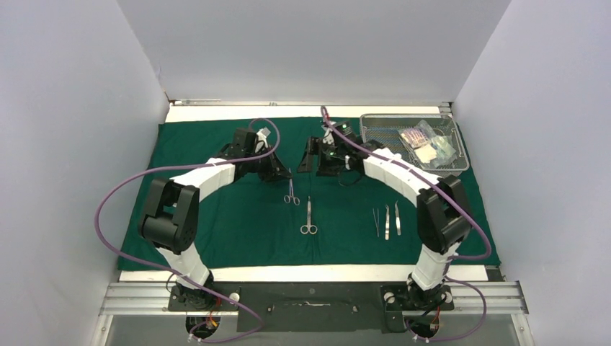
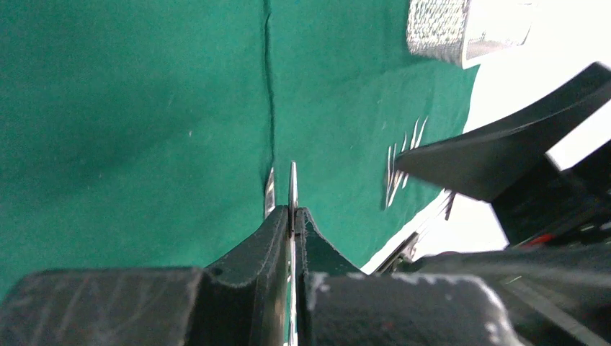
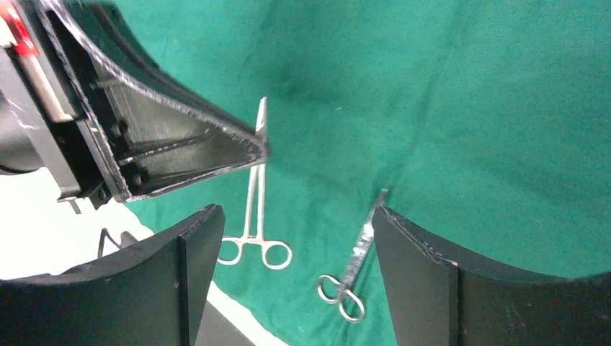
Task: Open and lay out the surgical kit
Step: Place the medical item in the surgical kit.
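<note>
Left gripper (image 2: 292, 215) is clamped tight on the tip end of a pair of forceps (image 1: 291, 189), its two fingers pressed flat on either side of the thin steel with only a short sliver of blade showing beyond them. The left arm bends out wide at the elbow, and its white forearm runs inward and away from the base, so the wrist sits over the middle of the green cloth (image 1: 216, 216). The held forceps keep their long axis running from the near edge toward the far edge, with the tips at the far end between the fingers and the ring handles pointing back toward the arm bases. The rings appear to lie on the cloth; I cannot tell whether the tip end is lifted. The right arm mirrors the left, and the right gripper (image 3: 295, 216) stands wide apart, holding nothing, just beside the left gripper over the cloth. A pair of scissors lies flat on the cloth, nearer the bases and close to the forceps, with the same lengthwise direction and its rings also nearest the bases. Three tweezers (image 1: 387, 221) lie side by side further right. The wire-mesh tray (image 1: 378, 148) sits at the far right of the cloth with clear packets (image 1: 425, 144) inside.
</note>
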{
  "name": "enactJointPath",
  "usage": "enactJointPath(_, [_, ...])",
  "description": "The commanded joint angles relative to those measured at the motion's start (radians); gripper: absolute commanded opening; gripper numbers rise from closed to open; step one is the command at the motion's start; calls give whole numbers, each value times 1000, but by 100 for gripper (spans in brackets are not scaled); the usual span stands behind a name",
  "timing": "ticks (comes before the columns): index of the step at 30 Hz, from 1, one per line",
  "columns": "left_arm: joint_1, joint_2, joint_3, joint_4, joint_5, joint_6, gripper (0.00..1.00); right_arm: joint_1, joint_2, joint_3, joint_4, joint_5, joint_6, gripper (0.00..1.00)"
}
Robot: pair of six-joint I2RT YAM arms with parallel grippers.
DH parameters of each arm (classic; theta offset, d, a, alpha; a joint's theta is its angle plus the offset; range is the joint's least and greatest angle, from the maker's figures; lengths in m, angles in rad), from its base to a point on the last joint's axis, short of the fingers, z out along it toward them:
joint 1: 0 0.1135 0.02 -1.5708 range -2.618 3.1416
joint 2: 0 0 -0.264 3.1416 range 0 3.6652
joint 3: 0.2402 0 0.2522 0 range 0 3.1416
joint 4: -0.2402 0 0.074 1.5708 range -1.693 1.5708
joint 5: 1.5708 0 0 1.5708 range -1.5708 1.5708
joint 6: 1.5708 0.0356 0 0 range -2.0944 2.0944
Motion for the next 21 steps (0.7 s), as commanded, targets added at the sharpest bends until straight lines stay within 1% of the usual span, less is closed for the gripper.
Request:
enactJointPath(1, [-13,-73,-63,20,35,78,0,-73,-172,-33,-18,164,-21,72])
enactJointPath(7, [-103,-113,-186,95,-15,76,0,-166,-253,-68,-73,307,-5,71])
enactJointPath(10, [-141,-117,-227,135,-44,69,0,-200,-263,-74,-86,314,6,71])
enactJointPath(14, [-150,-104,-252,203,-48,30,0,-214,-257,-72,-104,311,10,70])
enactJointPath(21, [-164,-86,-276,234,-103,26,0,-224,-255,-73,-123,305,14,70])
